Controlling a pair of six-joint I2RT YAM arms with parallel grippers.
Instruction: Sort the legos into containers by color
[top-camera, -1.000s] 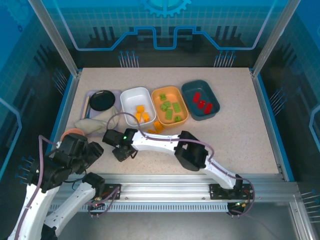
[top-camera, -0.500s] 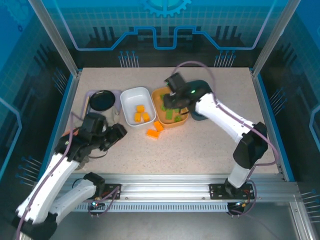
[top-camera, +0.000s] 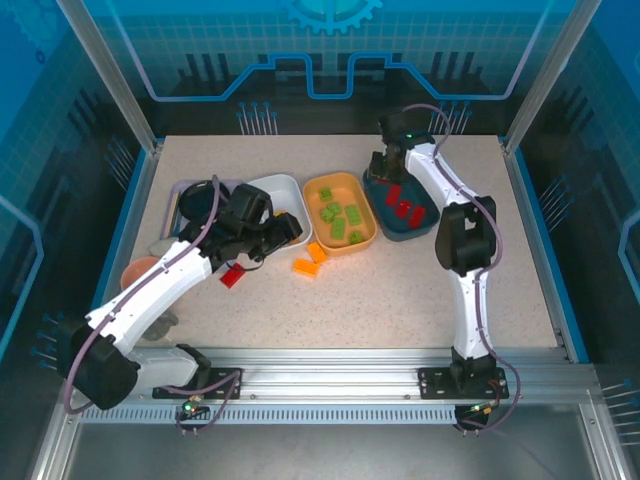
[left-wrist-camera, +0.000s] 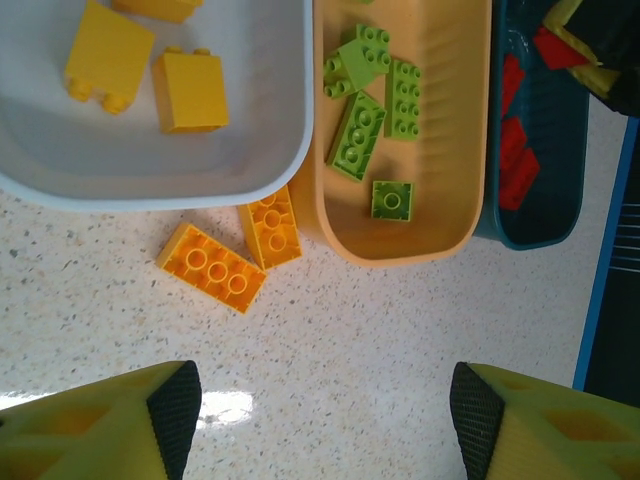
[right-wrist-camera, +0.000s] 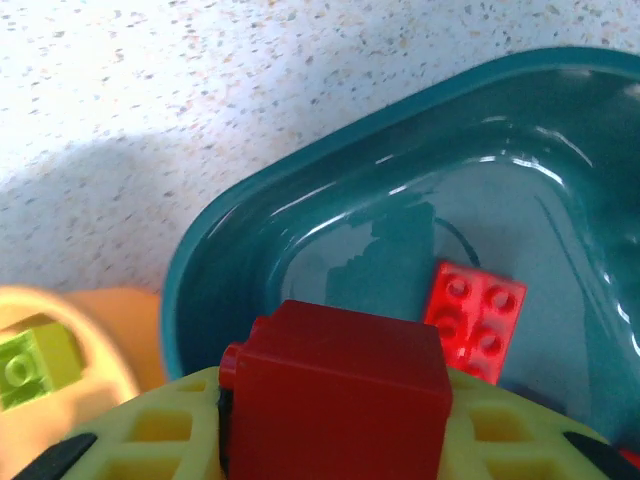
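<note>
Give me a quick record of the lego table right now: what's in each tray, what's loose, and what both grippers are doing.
white tray: yellow bricks inside
orange tray: green bricks inside
teal tray: red bricks inside
loose: two orange bricks on the table beside the white and orange trays; loose red brick by the left arm
left gripper: open, empty, above the table near the orange bricks
right gripper: shut on held red brick, over the teal tray

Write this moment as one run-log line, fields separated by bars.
right jaws: shut on red plastic brick, over dark teal plastic tray | left jaws: open, near two orange plastic bricks on speckled table
</note>
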